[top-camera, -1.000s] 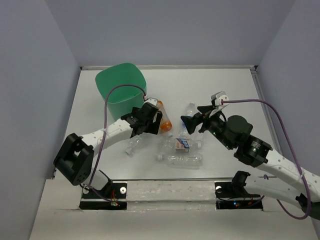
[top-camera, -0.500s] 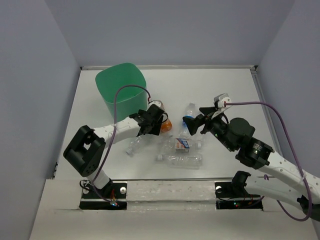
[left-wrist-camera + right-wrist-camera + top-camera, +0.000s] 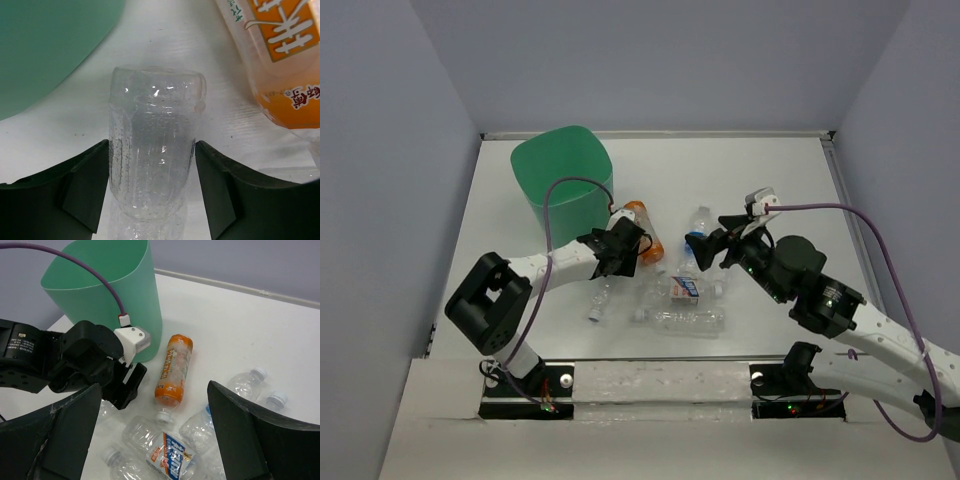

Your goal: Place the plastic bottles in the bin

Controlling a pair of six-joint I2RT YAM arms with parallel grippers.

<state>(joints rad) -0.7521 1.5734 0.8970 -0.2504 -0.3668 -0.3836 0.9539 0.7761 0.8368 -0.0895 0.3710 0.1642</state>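
The clear bottle [image 3: 155, 115] lies on the worktop [image 3: 770, 180] at centre frame in the left wrist view. The bin [image 3: 45, 45] fills the upper left and the orange bottle [image 3: 280, 65] the upper right. Your left end effector [image 3: 151, 170] straddles the clear bottle, closed on it, with a finger pressed against each flank. You appear to be at the grasp step for this bottle. Next, keep hold of it without crushing the thin wall, lift, and carry it up-left over the bin rim. Your right end effector [image 3: 155, 405] is spread wide and holds nothing above the other bottles [image 3: 685, 300], which lie low of centre in the top view.
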